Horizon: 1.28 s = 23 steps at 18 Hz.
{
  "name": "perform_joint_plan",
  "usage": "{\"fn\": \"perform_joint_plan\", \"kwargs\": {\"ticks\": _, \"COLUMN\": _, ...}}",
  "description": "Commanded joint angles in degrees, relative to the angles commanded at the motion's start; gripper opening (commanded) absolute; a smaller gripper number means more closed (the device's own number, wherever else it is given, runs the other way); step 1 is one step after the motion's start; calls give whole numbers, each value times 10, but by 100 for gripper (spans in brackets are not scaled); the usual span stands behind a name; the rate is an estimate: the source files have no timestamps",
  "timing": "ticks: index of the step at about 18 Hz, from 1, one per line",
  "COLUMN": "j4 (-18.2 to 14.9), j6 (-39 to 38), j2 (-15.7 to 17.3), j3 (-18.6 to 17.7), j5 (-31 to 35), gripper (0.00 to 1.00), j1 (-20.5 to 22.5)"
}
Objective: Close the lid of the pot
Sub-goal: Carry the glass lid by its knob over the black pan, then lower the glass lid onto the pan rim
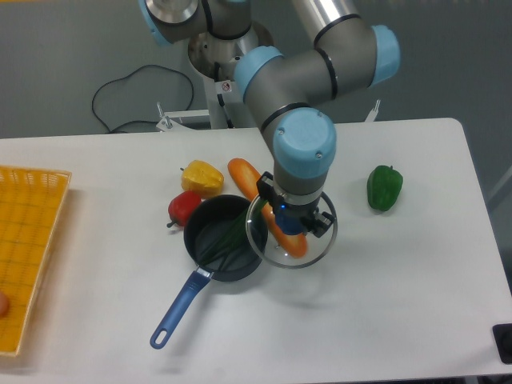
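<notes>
a yellow mesh basket [32, 232] is sitting at the far left edge of the white table [416, 304], partly running out of the picture, with a small reddish thing just peeking at its lower left corner. open tabletop is lying between the basket and the cluster of things in the middle. there, a red bell pepper [184, 208] is touching the upper left rim of the pot [224, 240], and a yellow bell pepper [202, 177] is sitting just above the red one. the pot is standing open, its long blue handle [178, 312] pointing down and left toward the front edge. an orange carrot [260, 200] is lying slantwise behind the pot and running under the glass. the pot lid [292, 232] is being held just beside the pot's right rim, overlapping it slightly and not seated on it. the gripper [290, 222] is coming down over the lid's centre and seems to be clenching the blue knob, though the fingers are mostly hidden by the wrist. a green bell pepper [385, 187] is resting well apart on the right, with bare table around it out to the right edge. a black cable [120, 96] is curling on the grey floor behind the table.
</notes>
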Motion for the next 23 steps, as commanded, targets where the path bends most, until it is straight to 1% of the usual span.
{"fn": "perform_joint_plan", "kwargs": {"ticks": 3, "j4": -15, "j6": -35, "j2": -3, "j3": -1, "j5": 14, "gripper": 64, "j1": -21}}
{"fn": "perform_joint_plan", "kwargs": {"ticks": 7, "j4": -29, "j6": -40, "j2": -2, "j3": -1, "j5": 14, "gripper": 64, "j1": -33}}
{"fn": "perform_joint_plan", "kwargs": {"ticks": 13, "j4": -40, "j6": -51, "j2": -6, "j3": -2, "j5": 14, "gripper": 64, "j1": -55}}
{"fn": "perform_joint_plan", "kwargs": {"ticks": 15, "j4": -53, "j6": -51, "j2": -7, "j3": -1, "j5": 14, "gripper": 64, "j1": -61}}
{"fn": "perform_joint_plan", "kwargs": {"ticks": 19, "j4": -55, "j6": -55, "j2": -11, "j3": -6, "j5": 16, "gripper": 64, "j1": -76}}
{"fn": "perform_joint_plan", "kwargs": {"ticks": 23, "j4": -56, "j6": -70, "j2": -20, "j3": -7, "j5": 40, "gripper": 65, "j1": -92}}
